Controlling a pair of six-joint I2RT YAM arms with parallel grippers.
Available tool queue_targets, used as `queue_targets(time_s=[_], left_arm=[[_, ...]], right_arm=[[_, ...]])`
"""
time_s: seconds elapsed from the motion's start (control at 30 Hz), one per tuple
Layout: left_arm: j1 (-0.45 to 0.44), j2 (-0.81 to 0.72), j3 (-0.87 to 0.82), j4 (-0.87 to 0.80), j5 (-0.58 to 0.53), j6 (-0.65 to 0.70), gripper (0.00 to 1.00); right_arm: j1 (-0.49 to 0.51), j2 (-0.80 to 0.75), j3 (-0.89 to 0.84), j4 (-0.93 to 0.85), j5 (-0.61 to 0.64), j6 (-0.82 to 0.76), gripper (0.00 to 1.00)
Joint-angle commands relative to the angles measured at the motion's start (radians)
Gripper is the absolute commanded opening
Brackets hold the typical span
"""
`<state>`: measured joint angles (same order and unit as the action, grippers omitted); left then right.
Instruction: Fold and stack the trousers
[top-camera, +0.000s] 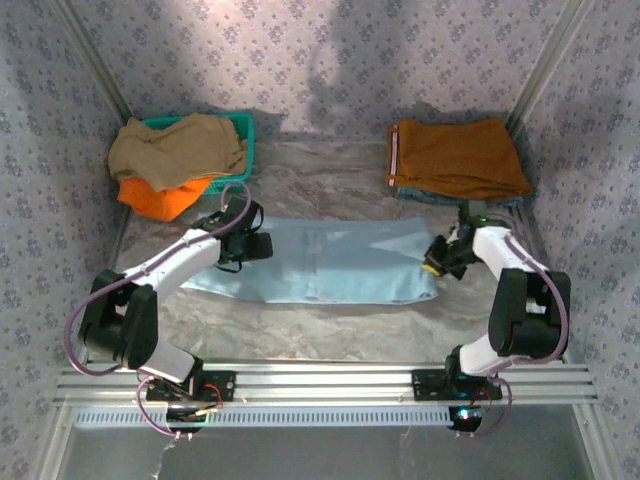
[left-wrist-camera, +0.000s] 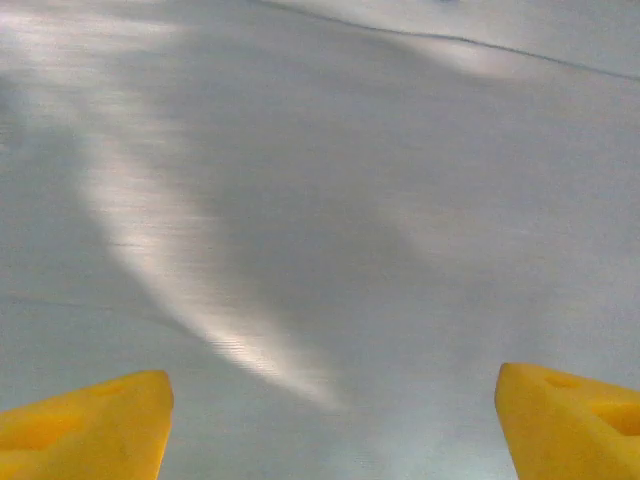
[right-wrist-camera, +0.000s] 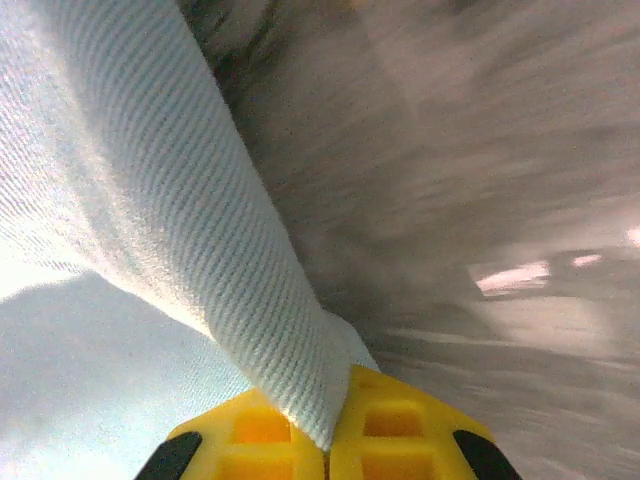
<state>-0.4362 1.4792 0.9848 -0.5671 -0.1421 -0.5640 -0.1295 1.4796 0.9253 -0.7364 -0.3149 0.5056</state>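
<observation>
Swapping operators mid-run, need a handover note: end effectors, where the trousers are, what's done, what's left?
Left end effector: open, low over the left part of the pale blue trousers, holding nothing.
Right end effector: shut on the trousers' right edge.
Trousers: lying flat, lengthwise across the table.
Done: right-side grasp.
To do: left-side grasp, fold, then stack, probably on the folded rust-orange pair at back right.

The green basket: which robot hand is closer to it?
Left. The left gripper is over the trousers, just in front of the basket; the right gripper pinches the trousers' other end.
</observation>
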Motion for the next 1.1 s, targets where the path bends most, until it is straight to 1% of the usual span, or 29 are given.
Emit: queue_targets(time_s=[0.0,0.03,0.1,0.13,0.2,0.27,0.3,0.37,0.43,0.47,0.53,0.6,0.73,0.83,0.9,1.0,1.07], left_arm=[[0.041,0.013,0.025,-0.065,-0.019,-0.036,0.83],[0.053,0.019,0.018,-0.061,-0.027,-0.042,0.83],[0.078,0.033,0.004,-0.048,-0.045,-0.053,0.81],[0.095,0.048,0.0,-0.048,-0.061,-0.058,0.79],[0.12,0.074,-0.013,-0.037,-0.092,-0.063,0.73],[0.142,0.093,-0.038,-0.004,-0.085,-0.073,0.66],[0.149,0.104,-0.052,0.017,-0.076,-0.076,0.61],[0.158,0.135,-0.065,0.045,-0.058,-0.081,0.49],[0.161,0.172,-0.068,0.06,-0.055,-0.088,0.34],[0.162,0.185,-0.074,0.071,-0.05,-0.093,0.28],[0.163,0.214,-0.091,0.115,0.0,-0.088,0.13],[0.161,0.241,-0.099,0.148,0.044,-0.079,0.0],[0.159,0.259,-0.106,0.18,0.086,-0.056,0.0],[0.158,0.24,-0.115,0.193,0.094,-0.041,0.0],[0.159,0.228,-0.123,0.201,0.096,-0.03,0.0],[0.16,0.222,-0.13,0.216,0.104,-0.024,0.0],[0.161,0.225,-0.136,0.229,0.116,-0.025,0.0]], right_arm=[[-0.083,-0.061,0.125,-0.172,0.187,-0.059,0.0],[-0.103,-0.067,0.157,-0.177,0.203,-0.056,0.0],[-0.098,-0.067,0.226,-0.18,0.192,-0.027,0.0],[-0.074,-0.059,0.258,-0.196,0.194,-0.027,0.0],[-0.018,-0.048,0.34,-0.217,0.208,-0.02,0.0],[0.051,-0.045,0.383,-0.217,0.18,-0.003,0.0],[0.098,-0.04,0.413,-0.225,0.174,0.011,0.0],[0.218,-0.021,0.495,-0.258,0.21,0.027,0.0],[0.351,0.011,0.596,-0.296,0.234,0.045,0.0],[0.4,0.024,0.635,-0.303,0.24,0.058,0.0],[0.507,0.063,0.714,-0.299,0.236,0.095,0.0],[0.603,0.118,0.789,-0.293,0.239,0.116,0.0],[0.761,0.254,0.926,-0.232,0.222,0.219,0.0],[0.855,0.369,1.035,-0.186,0.232,0.257,0.0],[0.898,0.454,1.108,-0.163,0.203,0.274,0.0],[0.969,0.609,1.271,-0.205,0.193,0.272,0.0],[0.999,0.684,1.337,-0.201,0.17,0.281,0.0]])
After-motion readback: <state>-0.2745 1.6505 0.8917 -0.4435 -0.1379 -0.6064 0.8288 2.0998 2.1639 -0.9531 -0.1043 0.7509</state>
